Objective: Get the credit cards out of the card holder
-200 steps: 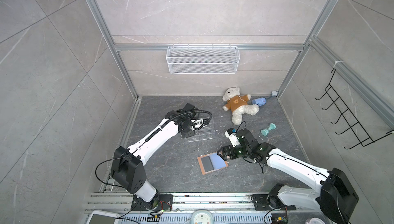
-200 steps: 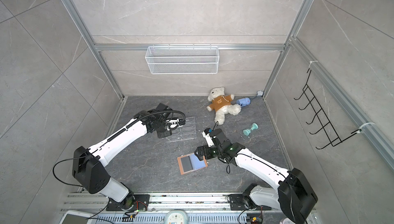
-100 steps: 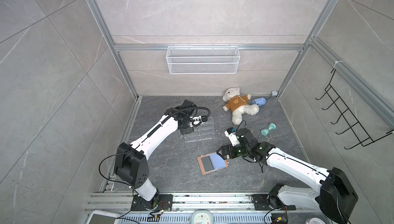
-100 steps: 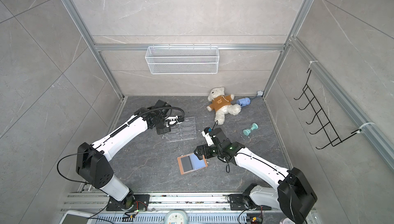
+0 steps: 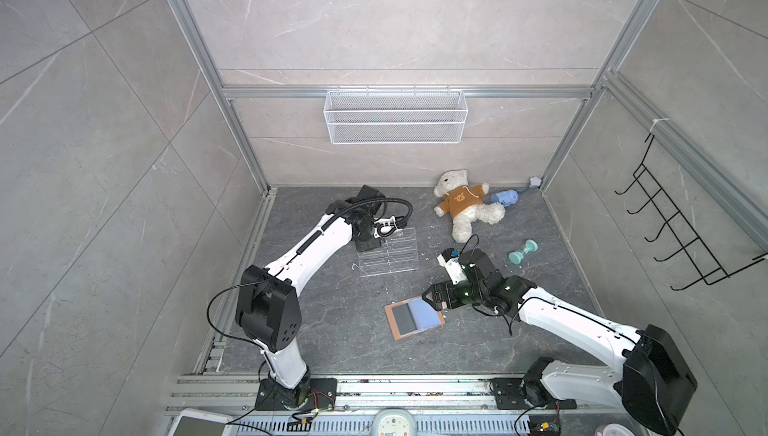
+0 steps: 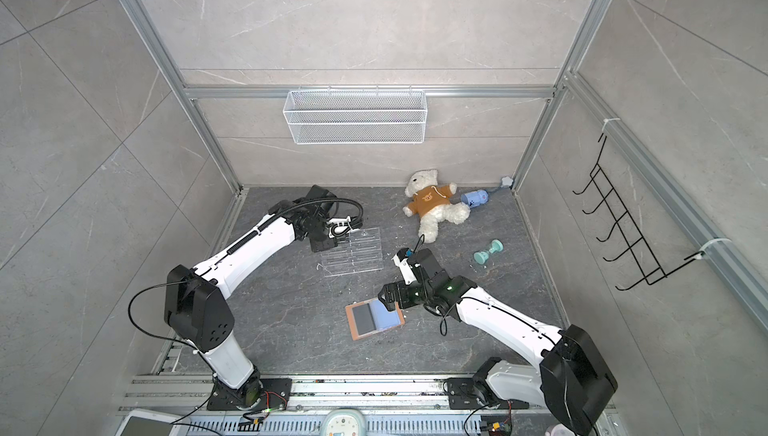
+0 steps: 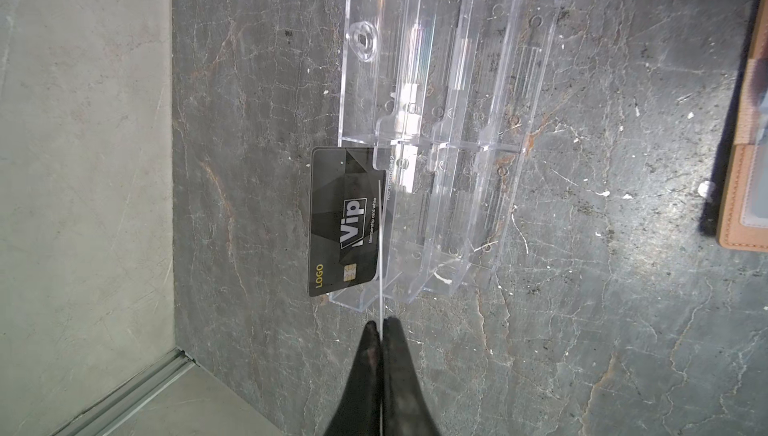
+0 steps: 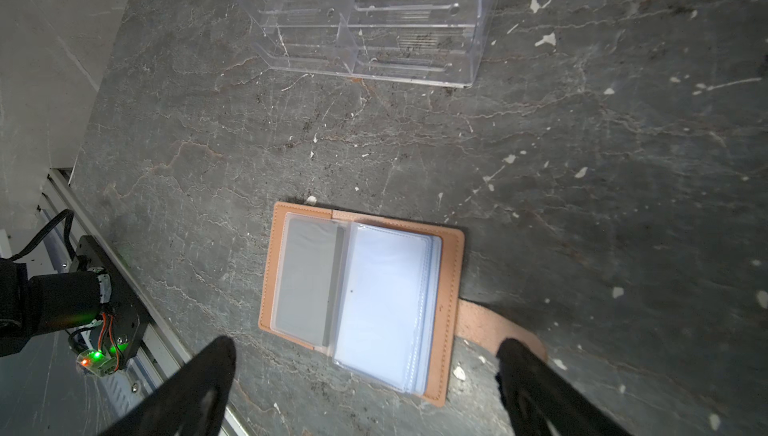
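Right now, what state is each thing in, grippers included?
card holder: open, flat
grey card: inside holder sleeve
clear rack: holds one card
Vip card: in rack
left gripper: shut on edge-on card
edge-on card: gripped at one end
right gripper: open above holder

The left gripper (image 5: 368, 243) has moved toward the back wall. A second ago it hung over the rack's far left corner and hid it. Now it still hides that corner, but more of the clear tiers show in both top views. The left arm (image 5: 316, 243) has moved with it: its black elbow block (image 5: 268, 313) has shifted right and toward the back wall, mostly in the last half second.
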